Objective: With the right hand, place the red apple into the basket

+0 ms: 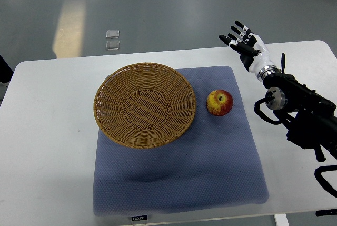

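On the white counter [47, 131], a blue-grey padded mat [210, 173] carries a round woven wicker basket [145, 105], and just beside its right rim the red-and-yellow apple [219, 102] is seen. The apple is judged firm, smooth, moderately heavy and prone to rolling, best enclosed around its widest girth. The right hand [243, 41] is held released, fingers spread, well apart above the counter's far edge.

- You see a white rectangular table [47, 131] beneath the hand.
- A blue-grey padded cloth mat [179, 178] lies left of it.
- Two small clear squares [112, 39] sit far left, on the grey floor [174, 10].
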Robot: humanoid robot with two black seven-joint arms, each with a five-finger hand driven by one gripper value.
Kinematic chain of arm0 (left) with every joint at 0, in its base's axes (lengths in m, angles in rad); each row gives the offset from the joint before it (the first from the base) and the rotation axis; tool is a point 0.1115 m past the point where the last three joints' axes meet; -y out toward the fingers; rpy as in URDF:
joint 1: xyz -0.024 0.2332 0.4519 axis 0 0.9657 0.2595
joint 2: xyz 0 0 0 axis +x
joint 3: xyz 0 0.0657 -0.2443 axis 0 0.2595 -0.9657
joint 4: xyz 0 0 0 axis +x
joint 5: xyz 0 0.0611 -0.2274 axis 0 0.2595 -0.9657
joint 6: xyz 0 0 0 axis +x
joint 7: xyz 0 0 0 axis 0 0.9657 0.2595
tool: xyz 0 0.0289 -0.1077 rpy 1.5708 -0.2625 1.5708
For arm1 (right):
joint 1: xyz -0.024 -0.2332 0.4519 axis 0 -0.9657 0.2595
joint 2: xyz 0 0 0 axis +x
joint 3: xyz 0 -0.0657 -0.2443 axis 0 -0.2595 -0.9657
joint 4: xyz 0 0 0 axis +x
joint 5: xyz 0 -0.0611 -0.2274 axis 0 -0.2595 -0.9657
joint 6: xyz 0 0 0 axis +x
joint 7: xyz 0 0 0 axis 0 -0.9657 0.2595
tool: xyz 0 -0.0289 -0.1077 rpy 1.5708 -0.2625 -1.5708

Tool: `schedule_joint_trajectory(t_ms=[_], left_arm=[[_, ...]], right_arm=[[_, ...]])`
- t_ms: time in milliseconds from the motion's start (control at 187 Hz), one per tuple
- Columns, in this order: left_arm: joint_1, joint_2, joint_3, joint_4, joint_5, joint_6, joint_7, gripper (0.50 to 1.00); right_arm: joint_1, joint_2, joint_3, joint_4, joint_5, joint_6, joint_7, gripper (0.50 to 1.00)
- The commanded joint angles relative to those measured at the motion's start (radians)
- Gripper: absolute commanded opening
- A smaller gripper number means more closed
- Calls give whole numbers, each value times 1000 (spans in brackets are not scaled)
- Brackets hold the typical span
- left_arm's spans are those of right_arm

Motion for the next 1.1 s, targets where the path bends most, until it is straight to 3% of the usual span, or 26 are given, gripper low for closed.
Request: schedule_joint_trajectory(t_ms=[0,931,1092], left_arm=[[0,0,0,0,0,-2,0,1000],[0,0,0,8,0,0,0,1000],[0,0,0,8,0,0,0,1000]], right_arm=[[0,0,0,1,0,0,0,924],[14,-4,-1,-2,-1,-9,-2,924],[36,-23,-5,3,0,-60,-15,924]])
